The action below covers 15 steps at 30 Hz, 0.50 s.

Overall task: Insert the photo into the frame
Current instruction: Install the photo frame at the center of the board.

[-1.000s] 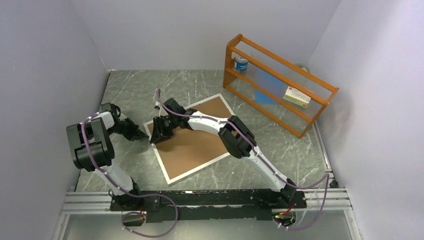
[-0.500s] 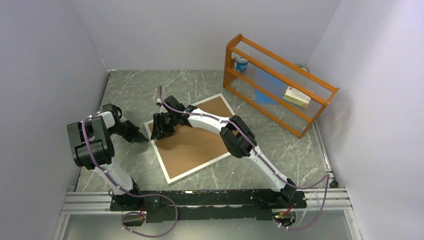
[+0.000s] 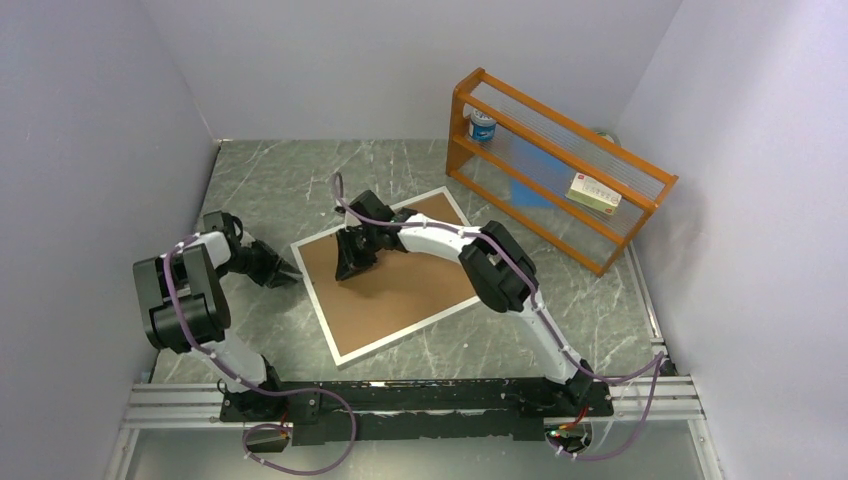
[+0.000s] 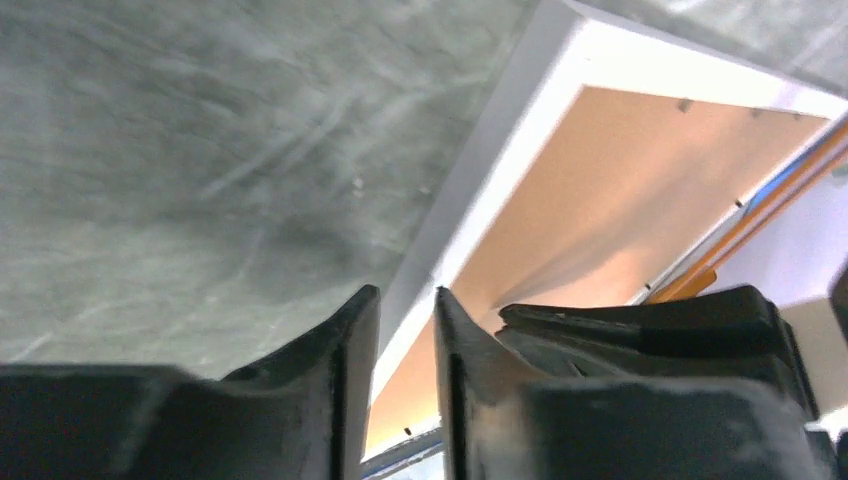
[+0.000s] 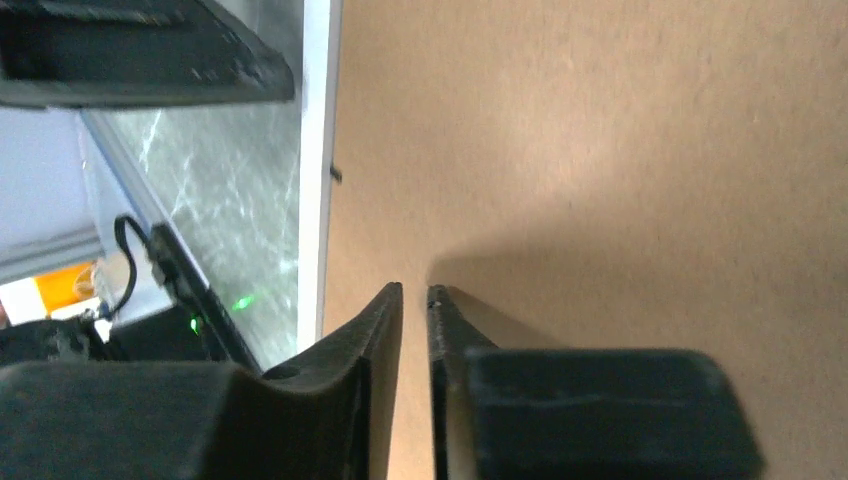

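Two end effectors, each slightly parted and empty: left end effector (image 3: pixel 290 274) low just outside the left border of the frame (image 3: pixel 320 305), right end effector (image 3: pixel 346 274) over the brown backing board (image 3: pixel 400 290) filling it, frame's long axis slanting far-right; photo unseen.

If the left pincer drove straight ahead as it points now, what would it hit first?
Probably the edge of the large white rectangular picture frame, just ahead of the left pincer; depth is unclear.
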Each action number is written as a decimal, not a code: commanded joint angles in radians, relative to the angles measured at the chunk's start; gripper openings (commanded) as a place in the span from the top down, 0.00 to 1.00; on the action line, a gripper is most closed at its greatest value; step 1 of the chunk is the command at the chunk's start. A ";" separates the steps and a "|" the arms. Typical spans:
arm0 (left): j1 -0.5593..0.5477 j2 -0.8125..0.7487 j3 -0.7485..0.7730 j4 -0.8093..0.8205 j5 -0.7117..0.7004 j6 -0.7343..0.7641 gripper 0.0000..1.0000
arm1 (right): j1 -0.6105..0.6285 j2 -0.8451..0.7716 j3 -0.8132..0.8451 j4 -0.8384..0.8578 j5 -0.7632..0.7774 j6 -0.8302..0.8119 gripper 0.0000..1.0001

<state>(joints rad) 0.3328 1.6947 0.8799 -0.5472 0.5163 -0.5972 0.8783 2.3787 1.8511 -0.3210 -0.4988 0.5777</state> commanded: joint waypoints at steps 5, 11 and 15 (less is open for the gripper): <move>-0.005 -0.153 -0.081 0.111 0.103 -0.047 0.47 | 0.038 -0.132 -0.098 -0.021 -0.321 -0.261 0.85; -0.006 -0.125 -0.132 0.127 0.136 -0.062 0.51 | 0.080 -0.117 -0.113 0.007 -0.410 -0.225 0.94; -0.006 -0.105 -0.154 0.099 0.119 -0.065 0.59 | 0.095 -0.072 -0.070 0.025 -0.449 -0.176 0.95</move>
<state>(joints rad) 0.3321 1.5761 0.7433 -0.4450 0.6140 -0.6529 0.9726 2.3062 1.7451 -0.3424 -0.8577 0.3809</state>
